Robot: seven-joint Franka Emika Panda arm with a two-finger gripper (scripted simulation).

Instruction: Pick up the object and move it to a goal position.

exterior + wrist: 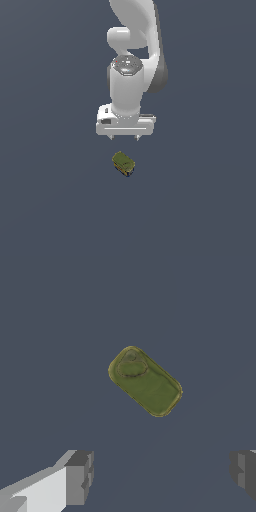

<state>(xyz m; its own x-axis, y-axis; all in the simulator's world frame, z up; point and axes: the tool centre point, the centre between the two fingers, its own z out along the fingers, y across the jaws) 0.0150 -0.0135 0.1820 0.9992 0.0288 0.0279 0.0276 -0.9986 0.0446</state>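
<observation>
Gripper (125,136) hangs above the table (45,200) with its jaws spread wide and nothing between them; in the wrist view both grey fingertips (80,476) stand well apart. To do the reach well, it should, as I judge, travel over the block, turn so the jaws face the long sides, then descend straight. Bare table runs to every border of both views, so no obstacle limits the approach or the carry; no goal marker shows. Just ahead of the fingers lies the object (123,163), a small olive-green rounded block, flat on the table and skewed to the jaw line, far narrower than the opening.
</observation>
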